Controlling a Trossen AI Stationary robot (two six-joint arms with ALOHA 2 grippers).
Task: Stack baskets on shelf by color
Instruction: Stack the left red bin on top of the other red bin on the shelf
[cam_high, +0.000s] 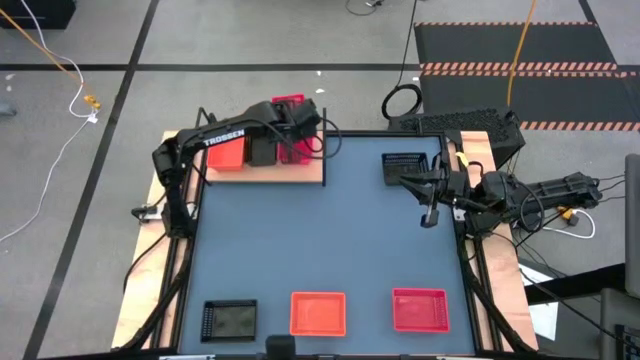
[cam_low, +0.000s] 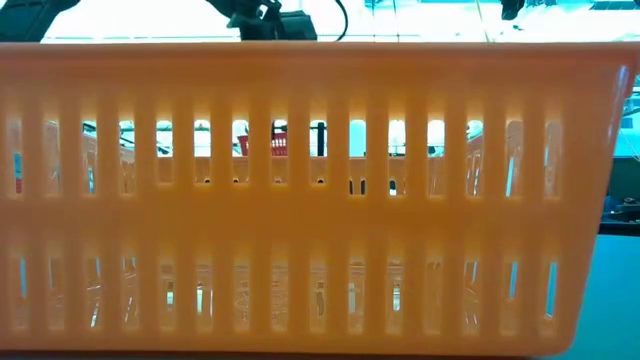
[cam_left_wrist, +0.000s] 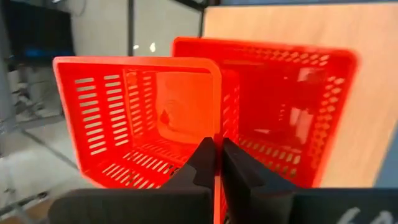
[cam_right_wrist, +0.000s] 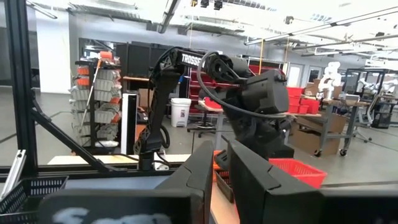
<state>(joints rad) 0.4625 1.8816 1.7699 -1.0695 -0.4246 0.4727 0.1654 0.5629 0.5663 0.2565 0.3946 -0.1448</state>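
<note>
My left gripper (cam_left_wrist: 217, 163) is over the shelf (cam_high: 300, 172) at the table's far left, shut on a pink-red basket (cam_left_wrist: 134, 118). A second pink-red basket (cam_left_wrist: 286, 112) sits on the light-wood board beneath it. An orange basket (cam_high: 225, 152) and a dark one (cam_high: 262, 150) rest on the same board. My right gripper (cam_high: 431, 216) hovers slightly open at the table's right side, just nearer than a black basket (cam_high: 405, 165) standing on the tabletop, and touches nothing. It shows again in the right wrist view (cam_right_wrist: 221, 180). My left gripper pinches one side wall (cam_left_wrist: 216, 106) of the pink-red basket at its rim, one finger inside the basket and one outside. The basket is lifted and tipped, with its open side facing the wrist camera, over the pink-red basket on the shelf.
Along the table's near edge stand a black basket (cam_high: 230, 320), an orange basket (cam_high: 318, 312) and a pink-red basket (cam_high: 420, 308). The orange basket's slotted wall (cam_low: 320, 200) fills the low view. The middle of the blue-grey tabletop (cam_high: 330, 240) is bare. Thin black posts rise at the shelf's corners.
</note>
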